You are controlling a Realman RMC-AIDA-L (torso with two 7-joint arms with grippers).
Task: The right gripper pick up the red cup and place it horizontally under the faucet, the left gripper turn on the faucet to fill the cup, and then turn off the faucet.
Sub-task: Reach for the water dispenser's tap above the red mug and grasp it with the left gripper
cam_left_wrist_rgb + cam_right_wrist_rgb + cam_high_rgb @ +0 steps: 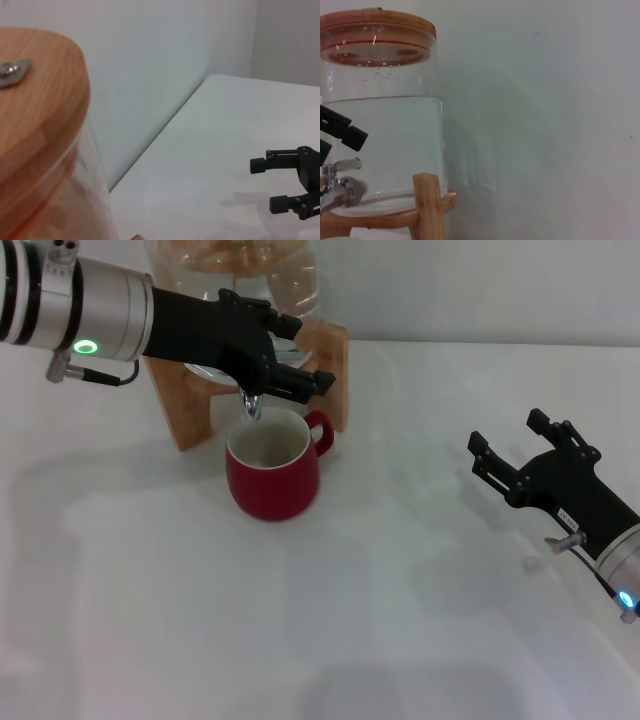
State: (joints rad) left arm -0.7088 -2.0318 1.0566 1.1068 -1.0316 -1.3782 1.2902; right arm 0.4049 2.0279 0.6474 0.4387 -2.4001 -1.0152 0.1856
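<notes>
Cup [272, 472] stands upright on the surface [330, 640], directly under the faucet [251, 403], handle toward the stand [190, 415]. Left pincer [300, 365] is at the faucet lever, fingers parted around it, gripping nothing visibly. Right pincer [505, 445] is released, empty, parked well apart on the robot's right; it also shows in the left wrist view [275, 185]. Step in hand looks like working the lever: the motion wants to be small and steady, with no shove on the jug [385, 145], and a watch on the fill level to close before the rim. Jug holds plenty of water under a wooden lid [375, 30]. Surface is plain white and matte; pale wall [545, 100] behind.
</notes>
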